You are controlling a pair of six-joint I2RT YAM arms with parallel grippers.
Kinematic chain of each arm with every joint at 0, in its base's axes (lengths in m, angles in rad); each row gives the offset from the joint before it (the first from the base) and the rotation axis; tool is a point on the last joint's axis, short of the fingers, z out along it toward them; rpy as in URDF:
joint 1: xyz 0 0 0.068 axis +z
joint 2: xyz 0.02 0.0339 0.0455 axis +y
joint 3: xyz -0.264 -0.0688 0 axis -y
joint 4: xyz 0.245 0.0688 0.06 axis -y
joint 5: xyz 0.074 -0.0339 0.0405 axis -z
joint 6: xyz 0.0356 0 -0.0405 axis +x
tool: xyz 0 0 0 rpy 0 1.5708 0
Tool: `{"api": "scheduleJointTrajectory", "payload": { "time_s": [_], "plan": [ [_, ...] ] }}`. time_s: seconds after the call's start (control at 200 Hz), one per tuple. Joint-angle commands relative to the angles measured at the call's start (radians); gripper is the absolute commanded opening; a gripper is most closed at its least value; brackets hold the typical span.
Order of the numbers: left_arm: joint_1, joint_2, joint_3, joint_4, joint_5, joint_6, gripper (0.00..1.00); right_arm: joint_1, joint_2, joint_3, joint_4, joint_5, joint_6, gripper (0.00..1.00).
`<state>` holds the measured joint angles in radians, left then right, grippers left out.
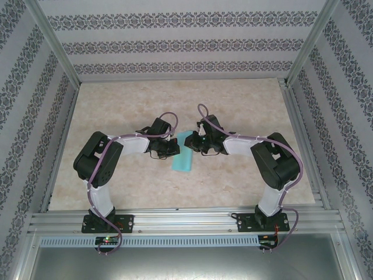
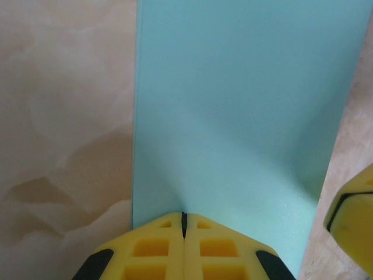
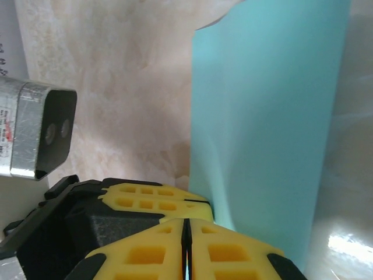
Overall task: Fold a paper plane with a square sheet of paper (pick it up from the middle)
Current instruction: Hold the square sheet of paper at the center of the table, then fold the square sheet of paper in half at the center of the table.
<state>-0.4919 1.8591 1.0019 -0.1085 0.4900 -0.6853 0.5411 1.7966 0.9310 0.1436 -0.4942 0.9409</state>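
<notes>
Left claw (image 2: pixel 183 224): jaws fully together, pinching the long left side of the sheet (image 2: pixel 233 105) about midway along its length. The paper fans out from the seam and rises off the surface. Right claw (image 3: pixel 186 224): jaws drawn together as well. The sheet's left edge runs down to their seam and its lower margin passes behind the right-hand pad. I judge it pinched there, though the contact line itself is hidden. The left claw's pads sit just beside, touching or nearly touching the same edge. Key relation: in both wrist views the sheet lies straight ahead of the fingertips, long axis running away from them. From above it reads as a narrow teal strip between the two claws, long axis roughly near-to-far with a slight tilt. It is longer than wide, so probably folded in half (judgement). Neither arm is nearer, since both meet at the strip from opposite sides. Any coming fold or lift would therefore turn on the two moving together along that axis, or the thin paper may buckle or tear. Surface (image 1: pixel 175 99): pale marbled board. Room: patterned walls (image 1: pixel 175 44) on three sides, aluminium rail (image 1: pixel 186 219) at the near edge carrying the arm bases.
</notes>
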Motion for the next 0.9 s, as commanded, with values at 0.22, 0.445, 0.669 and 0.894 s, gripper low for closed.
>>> {"api": "scheduleJointTrajectory", "payload": {
  "time_s": [0.22, 0.445, 0.669, 0.894],
  "plan": [
    [-0.014, 0.038, 0.002, -0.048, -0.018, 0.024, 0.00, -0.006, 0.050, -0.049, 0.018, -0.026, -0.023, 0.12],
    [-0.014, 0.040, -0.004, -0.051, -0.024, 0.024, 0.00, -0.025, 0.074, -0.123, 0.072, -0.024, -0.035, 0.14],
    [-0.014, 0.040, -0.007, -0.049, -0.021, 0.025, 0.00, -0.039, 0.088, -0.191, 0.122, -0.004, -0.071, 0.16],
    [-0.014, 0.040, -0.009, -0.051, -0.021, 0.027, 0.00, -0.032, -0.021, -0.180, 0.198, -0.066, -0.056, 0.16]
  ]
}}
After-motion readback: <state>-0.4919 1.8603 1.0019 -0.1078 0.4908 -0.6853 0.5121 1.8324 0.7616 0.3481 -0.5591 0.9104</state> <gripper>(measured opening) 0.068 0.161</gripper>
